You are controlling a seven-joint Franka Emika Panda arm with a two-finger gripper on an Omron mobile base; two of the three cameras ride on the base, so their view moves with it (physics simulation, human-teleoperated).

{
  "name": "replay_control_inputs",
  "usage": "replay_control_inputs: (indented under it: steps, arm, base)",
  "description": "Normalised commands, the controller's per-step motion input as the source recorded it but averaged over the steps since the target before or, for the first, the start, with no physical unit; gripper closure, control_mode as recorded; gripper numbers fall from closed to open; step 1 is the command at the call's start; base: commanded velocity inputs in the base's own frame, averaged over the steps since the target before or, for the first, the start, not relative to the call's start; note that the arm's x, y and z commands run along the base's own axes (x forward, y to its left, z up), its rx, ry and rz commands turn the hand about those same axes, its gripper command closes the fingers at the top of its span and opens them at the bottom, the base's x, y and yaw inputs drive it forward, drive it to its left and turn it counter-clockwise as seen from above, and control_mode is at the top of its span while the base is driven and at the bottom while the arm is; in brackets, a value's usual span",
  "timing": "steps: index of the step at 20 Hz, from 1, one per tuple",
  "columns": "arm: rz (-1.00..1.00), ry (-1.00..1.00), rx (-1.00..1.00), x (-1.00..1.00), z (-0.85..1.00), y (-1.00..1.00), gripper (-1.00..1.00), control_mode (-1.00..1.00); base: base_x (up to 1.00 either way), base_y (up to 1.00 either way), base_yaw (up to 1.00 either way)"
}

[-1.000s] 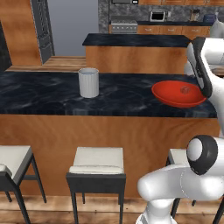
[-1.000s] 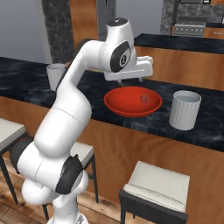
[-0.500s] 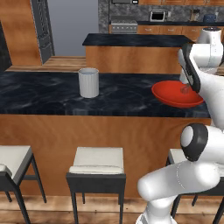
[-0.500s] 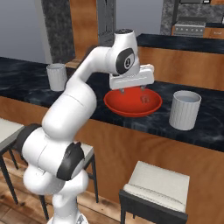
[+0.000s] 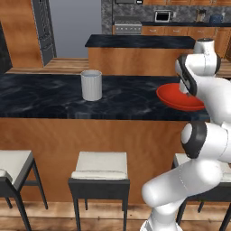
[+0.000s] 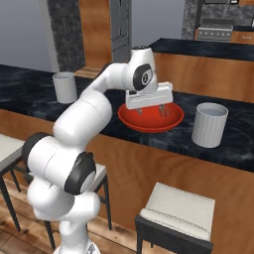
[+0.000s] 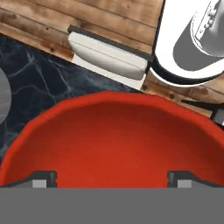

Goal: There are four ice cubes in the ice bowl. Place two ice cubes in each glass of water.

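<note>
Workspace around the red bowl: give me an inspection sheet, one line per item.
Surface: dark marbled counter with a wooden front.
Job's things: red ice bowl near the counter's front edge; one tumbler to its left, another tumbler to its right, both upright and apart from it. An ice cube can be made out in the bowl.
Clutter: nothing seen.
Pincer: pincer open wide, pointing down over the ice bowl, holding nothing.
Cables: nothing seen.
Surroundings: cushioned stools in front of the counter; a second counter behind; wooden cabinets and an oven at the back wall.
</note>
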Motion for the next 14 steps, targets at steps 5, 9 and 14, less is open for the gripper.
replay_control_inputs:
  steps: [5,9,14]
  arm:
    - [0.05,0.04,0.0,0.39,-0.19,-0.28,-1.0,-1.0]
    - [0.07,0.0,0.0,0.42,-0.04,-0.34,-1.0,-1.0]
    - [0.07,0.0,0.0,0.42,0.0,-0.32,-1.0,-1.0]
  base:
    - [0.0,0.0,0.0]
    - [0.0,0.0,0.0]
    - [0.0,0.0,0.0]
